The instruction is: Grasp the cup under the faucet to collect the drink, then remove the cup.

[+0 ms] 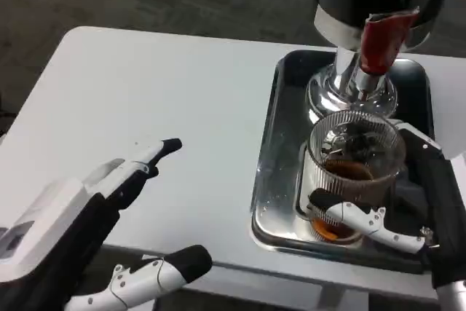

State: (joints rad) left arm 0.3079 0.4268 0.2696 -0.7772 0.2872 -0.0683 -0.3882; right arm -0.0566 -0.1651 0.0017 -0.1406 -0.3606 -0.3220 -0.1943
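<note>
Cup [354, 172], part-filled with dark drink, sits on the tray [268, 172] under the faucet [384, 40], at 3 o'clock on the worktop [153, 100]. Right hand [408, 205] grips it; left hand [109, 216] waits spread at 8 o'clock. Next, I judge: lift it away level.

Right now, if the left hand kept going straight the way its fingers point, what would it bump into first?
Probably the metal tray. The left hand points up and right across bare white table, and the tray's near rim lies first along that line, though depth is hard to judge.
</note>
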